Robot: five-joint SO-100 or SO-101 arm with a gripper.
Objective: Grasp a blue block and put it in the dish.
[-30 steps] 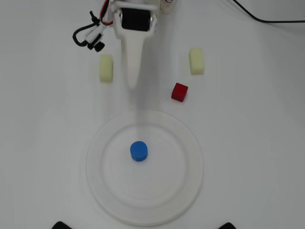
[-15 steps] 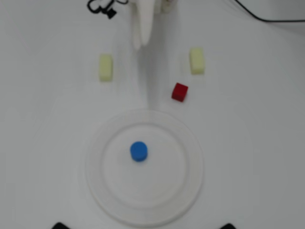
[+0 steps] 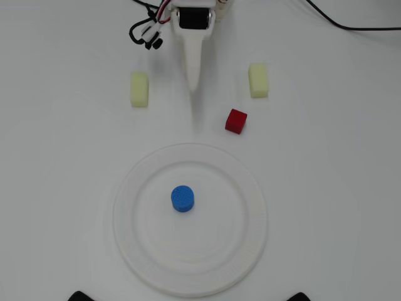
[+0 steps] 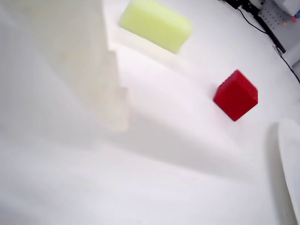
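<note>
Overhead view: below my jaws, the worktop lies bare down to the dish at 6 o'clock. Obstacles: red cube at 4 o'clock, pale yellow blocks at 3 and 9 o'clock.

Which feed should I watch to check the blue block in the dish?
The overhead view: the blue block sits upright near the middle of the dish, unobstructed. The wrist view doesn't show the blue block, and of the dish only a sliver of the rim at its right edge.
</note>
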